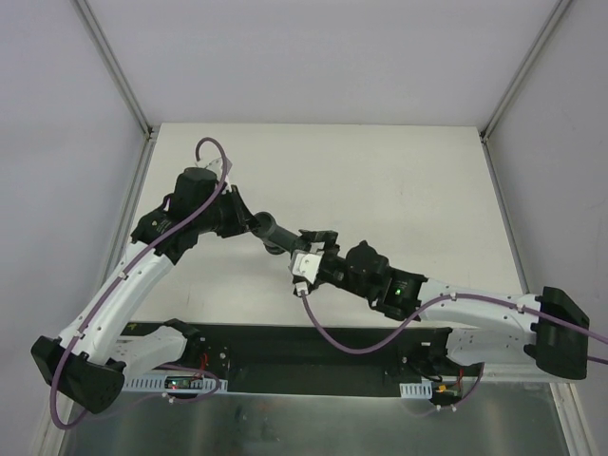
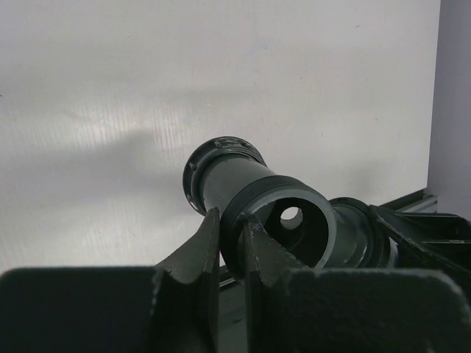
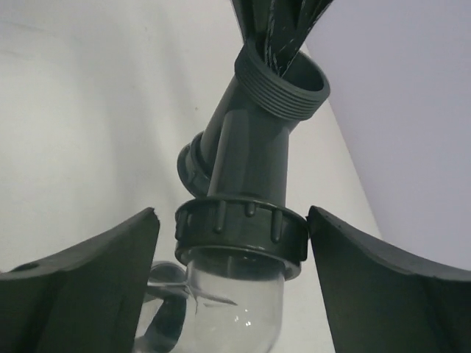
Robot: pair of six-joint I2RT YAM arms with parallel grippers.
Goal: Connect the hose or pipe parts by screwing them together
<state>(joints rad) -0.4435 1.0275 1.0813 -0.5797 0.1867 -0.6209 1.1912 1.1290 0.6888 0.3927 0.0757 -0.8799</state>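
Note:
A dark grey branched pipe fitting (image 1: 274,231) hangs above the table's middle. My left gripper (image 2: 232,235) is shut on the rim of its threaded socket (image 2: 294,213); its fingers (image 3: 280,29) pinch that rim at the top of the right wrist view. At the fitting's (image 3: 250,147) other end sits a ribbed grey nut (image 3: 239,228) with the clear connector (image 3: 235,309) seated under it. My right gripper (image 3: 234,250) straddles that nut, open. A gap shows at the left finger (image 3: 110,272); the right finger (image 3: 368,272) stands almost against the nut.
Both arms meet above the white table (image 1: 399,180). Grey walls and aluminium frame posts (image 1: 114,66) stand at the back and sides. A black base rail (image 1: 313,347) runs along the near edge, and purple cables (image 1: 351,337) loop off each arm.

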